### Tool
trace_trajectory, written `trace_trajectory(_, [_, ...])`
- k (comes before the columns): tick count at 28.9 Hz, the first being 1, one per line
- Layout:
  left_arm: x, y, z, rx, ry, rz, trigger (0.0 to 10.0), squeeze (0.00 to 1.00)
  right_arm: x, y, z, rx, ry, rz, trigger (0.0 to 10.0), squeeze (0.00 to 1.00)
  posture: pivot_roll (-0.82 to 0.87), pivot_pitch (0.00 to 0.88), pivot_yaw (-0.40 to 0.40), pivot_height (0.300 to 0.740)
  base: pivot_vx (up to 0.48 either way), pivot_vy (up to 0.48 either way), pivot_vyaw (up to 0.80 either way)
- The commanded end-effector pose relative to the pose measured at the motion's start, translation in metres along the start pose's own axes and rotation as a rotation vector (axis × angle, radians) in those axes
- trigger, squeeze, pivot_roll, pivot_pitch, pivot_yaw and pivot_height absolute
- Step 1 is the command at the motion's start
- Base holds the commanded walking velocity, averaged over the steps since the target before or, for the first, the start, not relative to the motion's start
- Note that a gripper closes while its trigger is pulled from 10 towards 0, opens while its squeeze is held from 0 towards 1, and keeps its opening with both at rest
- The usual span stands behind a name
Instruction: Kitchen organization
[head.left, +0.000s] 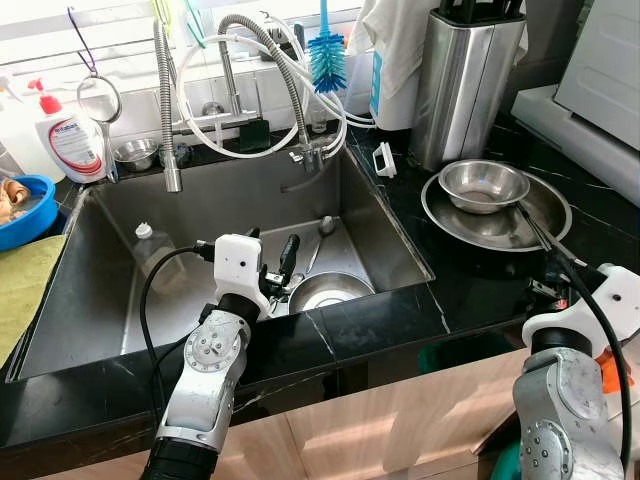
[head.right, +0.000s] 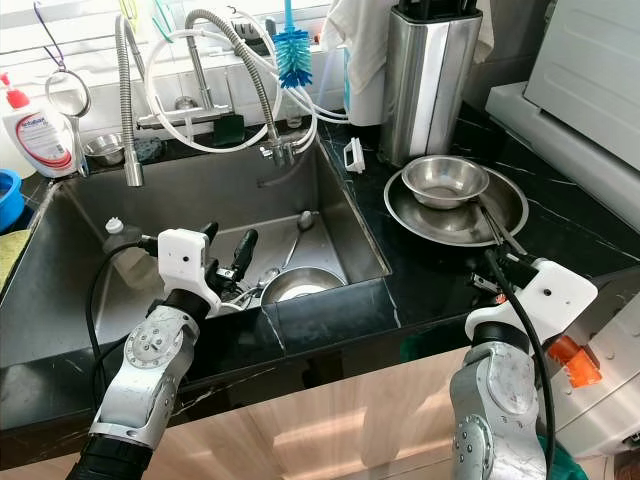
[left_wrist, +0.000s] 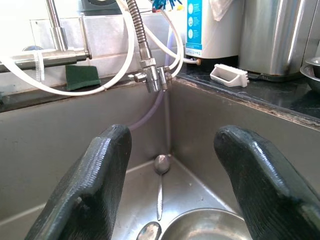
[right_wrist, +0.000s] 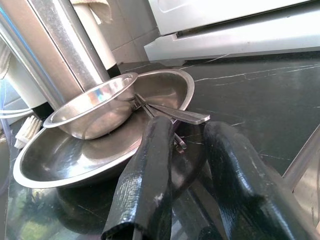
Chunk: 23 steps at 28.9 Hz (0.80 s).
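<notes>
Now left pincer (left_wrist: 172, 185) spread wide over sink bowl (head.left: 330, 291); right pincer (right_wrist: 192, 172) spread, empty.

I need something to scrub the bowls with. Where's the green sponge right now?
The green sponge sits on the ledge behind the sink, below the faucet, left of the hanging spray head.

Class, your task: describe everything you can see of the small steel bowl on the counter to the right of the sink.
The small steel bowl is round, shiny metal, upright and looks empty. It sits inside a wider, shallow steel plate on the black counter, off-centre toward the tall steel canister behind. Metal utensils lie in the plate against its side. The right gripper is near the plate's rim, not touching the bowl.
</notes>
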<state>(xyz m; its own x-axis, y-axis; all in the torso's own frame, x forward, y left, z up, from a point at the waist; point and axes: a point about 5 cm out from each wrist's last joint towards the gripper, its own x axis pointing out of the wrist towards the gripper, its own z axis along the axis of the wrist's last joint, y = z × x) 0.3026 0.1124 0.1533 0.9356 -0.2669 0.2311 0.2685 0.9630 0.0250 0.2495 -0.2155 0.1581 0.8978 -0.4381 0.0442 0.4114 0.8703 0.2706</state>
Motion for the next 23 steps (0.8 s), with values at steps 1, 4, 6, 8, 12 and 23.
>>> trace_trajectory(1, [-0.0012,0.0026,-0.0014,0.023,0.008,0.004,10.0,0.0,0.0021,0.0008,0.0012,0.014,-0.007,-0.005,10.0,0.0,-0.13,0.0,0.079,0.74,0.0,0.0,0.0])
trace_trajectory(4, [-0.001,0.0027,-0.0014,0.024,0.008,0.004,10.0,0.0,0.0024,0.0024,0.0001,0.021,-0.005,0.001,4.1,0.0,-0.12,0.0,0.079,0.74,0.0,0.0,0.0])
trace_trajectory(6, [-0.0008,0.003,-0.0013,0.025,0.008,0.005,10.0,0.0,0.0024,0.0041,-0.0003,0.028,-0.004,0.004,0.0,0.0,-0.12,0.0,0.079,0.74,0.0,0.0,0.0])
trace_trajectory(8, [-0.0007,0.0033,-0.0013,0.025,0.007,0.006,10.0,0.0,0.0024,0.0054,-0.0005,0.032,-0.004,0.008,0.0,0.0,-0.12,0.0,0.079,0.74,0.0,0.0,0.0])
trace_trajectory(12, [-0.0006,0.0032,-0.0011,0.025,0.007,0.005,10.0,0.0,0.0021,0.0058,-0.0007,0.036,-0.003,0.011,0.0,0.0,-0.12,0.0,0.079,0.74,0.0,0.0,0.0])
trace_trajectory(23, [-0.0004,0.003,-0.0013,0.026,0.007,0.008,10.0,0.0,0.0028,0.0085,0.0006,0.044,-0.009,0.02,0.0,0.0,-0.12,0.0,0.077,0.74,0.0,0.0,0.0])
